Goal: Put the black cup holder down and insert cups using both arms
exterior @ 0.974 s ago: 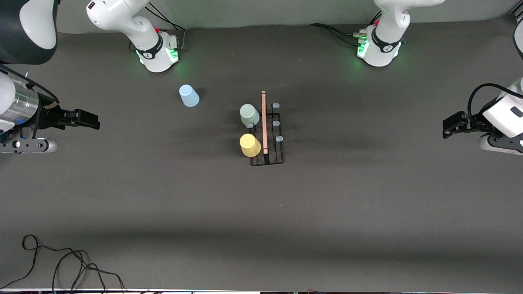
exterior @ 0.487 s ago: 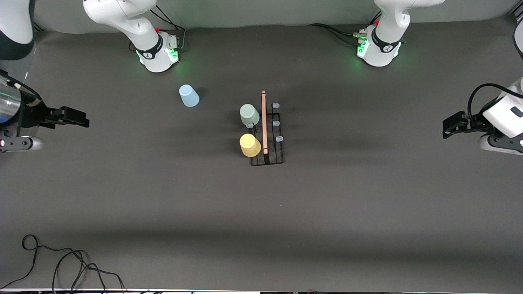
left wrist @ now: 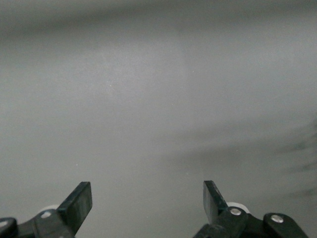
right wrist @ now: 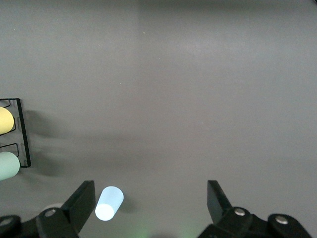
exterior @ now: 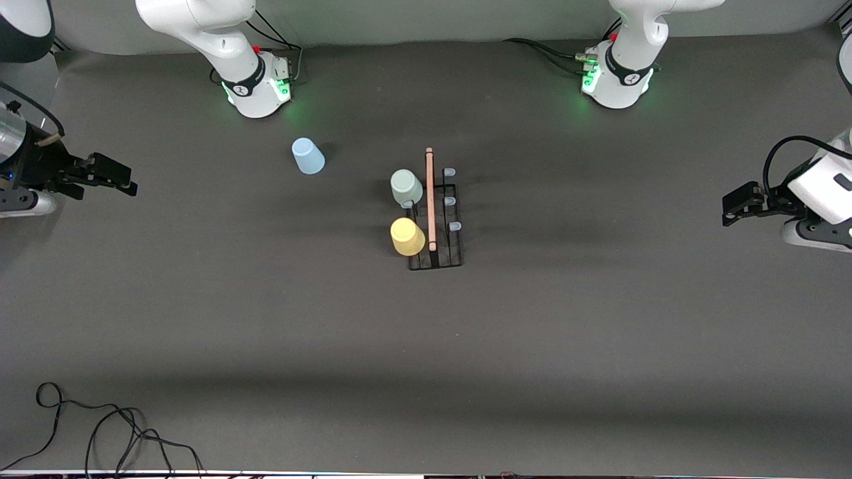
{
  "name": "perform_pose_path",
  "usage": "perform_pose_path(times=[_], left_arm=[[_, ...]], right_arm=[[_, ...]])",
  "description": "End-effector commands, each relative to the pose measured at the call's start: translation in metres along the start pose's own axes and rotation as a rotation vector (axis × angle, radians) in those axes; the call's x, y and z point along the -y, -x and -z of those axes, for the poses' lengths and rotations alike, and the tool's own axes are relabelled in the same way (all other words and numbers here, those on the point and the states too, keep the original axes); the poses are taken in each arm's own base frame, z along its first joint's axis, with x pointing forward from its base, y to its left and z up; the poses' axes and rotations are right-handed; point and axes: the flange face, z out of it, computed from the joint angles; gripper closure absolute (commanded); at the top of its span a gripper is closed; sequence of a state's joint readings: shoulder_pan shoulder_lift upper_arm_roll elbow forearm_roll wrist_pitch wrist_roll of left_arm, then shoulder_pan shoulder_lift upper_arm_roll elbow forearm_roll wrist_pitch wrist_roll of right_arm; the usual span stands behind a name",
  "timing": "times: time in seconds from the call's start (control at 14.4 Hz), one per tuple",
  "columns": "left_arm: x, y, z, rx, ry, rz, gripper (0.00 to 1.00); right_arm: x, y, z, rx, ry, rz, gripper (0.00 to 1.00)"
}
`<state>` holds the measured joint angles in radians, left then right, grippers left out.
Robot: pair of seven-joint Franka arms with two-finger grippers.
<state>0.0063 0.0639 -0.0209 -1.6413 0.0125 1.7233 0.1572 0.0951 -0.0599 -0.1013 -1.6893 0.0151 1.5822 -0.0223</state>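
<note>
The black cup holder [exterior: 436, 219] stands mid-table with its wooden rod [exterior: 430, 199] on top. The mint green cup [exterior: 406, 187] and the yellow cup [exterior: 407, 236] sit upside down on its prongs on the side toward the right arm's end. The light blue cup [exterior: 307, 156] stands upside down on the table, apart from the holder, near the right arm's base. My right gripper [exterior: 123, 179] is open and empty at the right arm's end of the table; its wrist view shows the blue cup [right wrist: 109, 203]. My left gripper [exterior: 732, 207] is open and empty at the left arm's end.
Three pale-blue-tipped prongs [exterior: 450, 199] on the holder's side toward the left arm are bare. A black cable [exterior: 100, 432] lies coiled near the front camera at the right arm's end. The arm bases [exterior: 256, 83] glow green along the top.
My right gripper has drawn back toward the right arm's end and up the view. The left gripper, the cups and the holder have not moved.
</note>
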Motion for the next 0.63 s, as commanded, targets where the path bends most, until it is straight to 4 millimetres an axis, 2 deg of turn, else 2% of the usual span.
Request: perform_pose_path(times=[0.0,0.21,0.56], left_arm=[[0.0016,0.0006,0.0023,-0.007,-0.015,0.013,0.00],[0.0044,0.0001,0.0025,-0.012,-0.016,0.016,0.00],[0.0051,-0.0045,-0.0039,-0.016,-0.016,0.017,0.00]], right_arm=[[-0.0006,-0.0043,0.0144,-0.048,0.027,0.007,0.00],[-0.0075,-0.0070,0.0188,-0.045,0.025,-0.007,0.00],[-0.0038,-0.0077,0.0209,-0.050,0.023,-0.037,0.00]])
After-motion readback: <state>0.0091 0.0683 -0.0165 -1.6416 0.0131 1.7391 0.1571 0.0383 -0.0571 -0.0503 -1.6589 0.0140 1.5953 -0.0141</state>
